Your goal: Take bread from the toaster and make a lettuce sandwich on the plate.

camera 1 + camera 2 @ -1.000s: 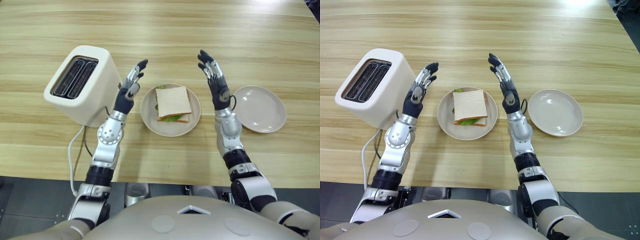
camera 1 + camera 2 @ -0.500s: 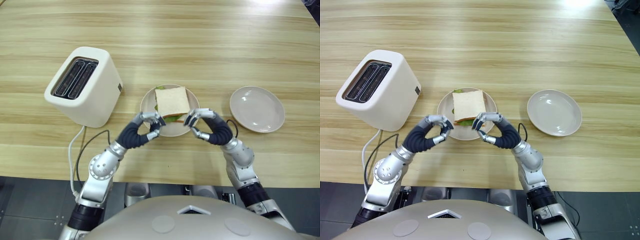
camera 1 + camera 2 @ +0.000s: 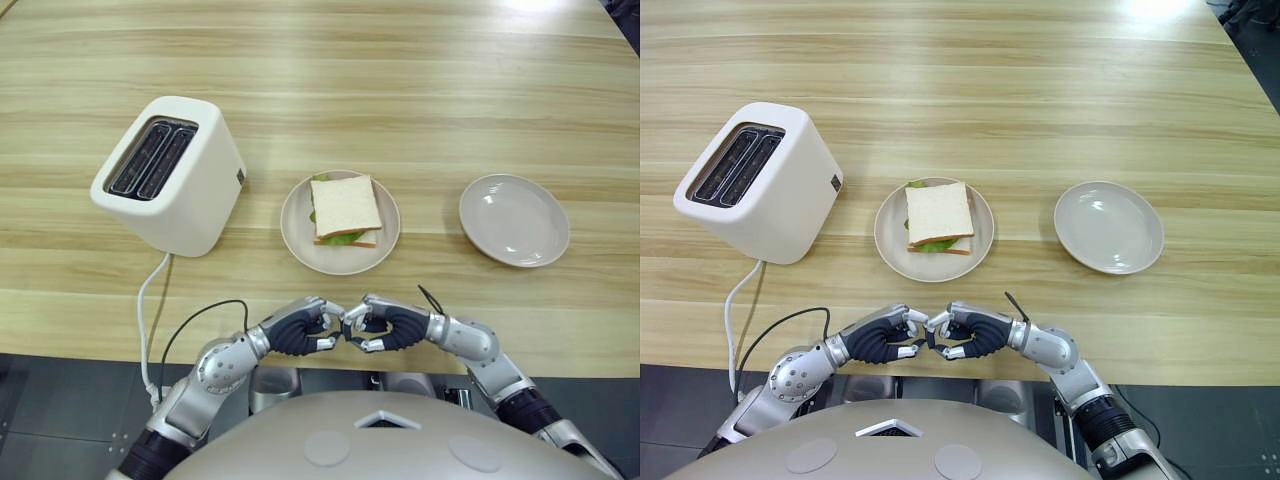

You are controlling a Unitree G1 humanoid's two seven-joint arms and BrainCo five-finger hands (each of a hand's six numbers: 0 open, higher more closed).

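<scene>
A sandwich of two bread slices with green lettuce between them lies on the beige plate at the table's middle. The cream toaster stands to the left, both slots dark and without bread. My left hand and right hand sit low at the table's near edge, below the plate. Their fingers are curled and hold nothing, and the fingertips of the two hands touch each other.
A second beige plate with nothing on it sits to the right of the sandwich. The toaster's white cord runs down over the near table edge on the left. Bare wooden tabletop stretches behind all of this.
Both hands have dropped from beside the plate, fingers spread, to the near table edge, curling shut and meeting fingertip to fingertip. The sandwich and plates have not moved.
</scene>
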